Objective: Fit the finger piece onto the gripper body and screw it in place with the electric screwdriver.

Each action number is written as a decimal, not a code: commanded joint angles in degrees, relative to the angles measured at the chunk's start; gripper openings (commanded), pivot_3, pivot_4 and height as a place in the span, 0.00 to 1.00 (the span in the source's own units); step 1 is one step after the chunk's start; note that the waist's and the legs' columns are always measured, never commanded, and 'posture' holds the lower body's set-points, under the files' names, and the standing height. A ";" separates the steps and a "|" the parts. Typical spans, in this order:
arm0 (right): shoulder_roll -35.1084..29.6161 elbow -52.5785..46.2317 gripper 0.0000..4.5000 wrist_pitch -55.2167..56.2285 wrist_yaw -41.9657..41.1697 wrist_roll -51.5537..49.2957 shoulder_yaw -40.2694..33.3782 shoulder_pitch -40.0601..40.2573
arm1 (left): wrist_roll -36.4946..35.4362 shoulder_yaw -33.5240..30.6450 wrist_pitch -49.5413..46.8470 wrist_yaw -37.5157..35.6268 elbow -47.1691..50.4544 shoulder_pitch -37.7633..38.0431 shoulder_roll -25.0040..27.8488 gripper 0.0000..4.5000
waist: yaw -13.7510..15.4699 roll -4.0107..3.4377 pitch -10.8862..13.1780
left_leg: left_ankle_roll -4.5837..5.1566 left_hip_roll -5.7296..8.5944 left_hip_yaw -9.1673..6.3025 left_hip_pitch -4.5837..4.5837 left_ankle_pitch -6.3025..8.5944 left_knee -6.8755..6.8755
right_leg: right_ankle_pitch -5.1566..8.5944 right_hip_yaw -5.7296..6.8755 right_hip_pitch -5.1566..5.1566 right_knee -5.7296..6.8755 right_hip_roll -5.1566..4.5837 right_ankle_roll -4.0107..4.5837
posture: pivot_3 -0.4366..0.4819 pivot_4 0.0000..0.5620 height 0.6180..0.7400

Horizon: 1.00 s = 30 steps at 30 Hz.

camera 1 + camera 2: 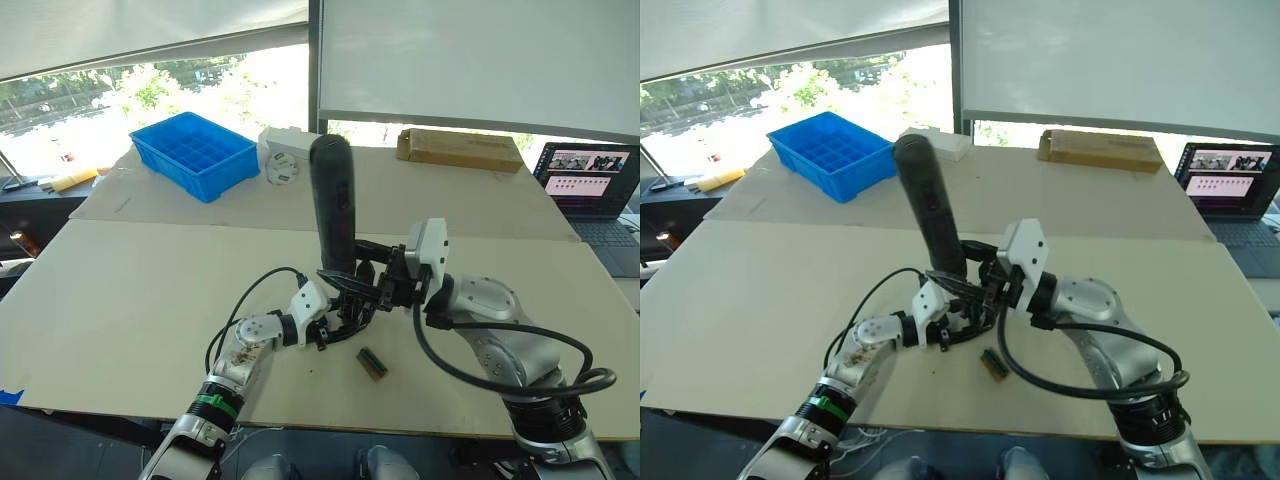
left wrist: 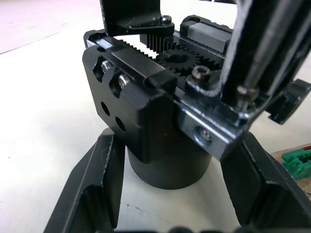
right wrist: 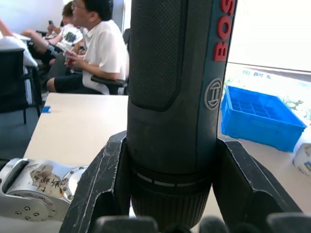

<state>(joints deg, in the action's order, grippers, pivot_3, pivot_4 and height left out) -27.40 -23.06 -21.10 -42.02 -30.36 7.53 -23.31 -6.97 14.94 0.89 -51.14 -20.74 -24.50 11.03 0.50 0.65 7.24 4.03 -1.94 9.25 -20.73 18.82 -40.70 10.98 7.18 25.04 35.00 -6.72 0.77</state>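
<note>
Gripper body (image 2: 160, 126): stands on its round base on the table (image 1: 150, 300), near the front edge and about mid-width, clamped between the two black fingers of the left gripper (image 2: 165, 194).
Finger piece: not told apart with certainty; a black block with screw holes (image 2: 124, 97) sits on the toothed rail of the body in the left wrist view and may be it, already fitted.
Electric screwdriver (image 1: 333, 205): upright, leaning slightly, handle up and bit down onto the top of the body; gripped low on its barrel by the right gripper (image 3: 170, 189).
Left gripper: closed narrowly on the body's cylindrical base, steadying it.
Right gripper: closed around the screwdriver barrel, one finger on each side.
Step in hand: judged to be the screwing step, bit at or just above a screw head on the body.
Next move: calls for keeping the bit square in the screw head with steady downward pressure, the body held firm against turning.
Left wrist view alone: gear, rack teeth, screw heads and the metal bit (image 2: 265, 58) up close.
Right wrist view alone: people seated at the far side of the room.
Eye views alone: green-and-brown block (image 1: 372, 363) lying just right of the body, blue tray (image 1: 195, 152) far left, cardboard box (image 1: 460, 148) far right, laptop (image 1: 590, 180) at the right edge.
</note>
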 commanded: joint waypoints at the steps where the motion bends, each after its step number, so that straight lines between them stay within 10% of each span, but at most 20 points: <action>1: -2.63 6.05 0.42 -5.14 1.47 2.98 -0.82 2.45 | 0.49 1.01 -0.99 -1.43 -0.11 1.53 0.92 0.51 | 0.01 0.00 0.00 | 0.00 0.00 0.00 0.00 0.00 0.00 | 0.00 0.00 0.00 0.00 0.00 0.00 | 0.48 0.27 1.00; 30: -2.01 1.26 0.42 1.21 -4.99 -3.65 -5.38 -2.39 | 1.38 1.22 -1.23 -0.06 -0.69 1.50 0.75 0.51 | 0.05 0.00 0.06 | 0.02 0.00 -0.03 -0.22 0.01 0.00 | 0.00 0.04 0.14 -0.03 0.02 -0.02 | 0.48 0.27 1.00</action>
<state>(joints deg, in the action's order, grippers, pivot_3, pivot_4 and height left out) -28.32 -21.83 -20.33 -45.72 -32.70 5.52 -24.58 -6.96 15.09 1.02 -50.80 -20.44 -24.44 10.90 0.54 0.65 7.30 4.05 -1.93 9.22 -21.03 18.82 -40.71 10.97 7.22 25.25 34.97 -6.70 0.74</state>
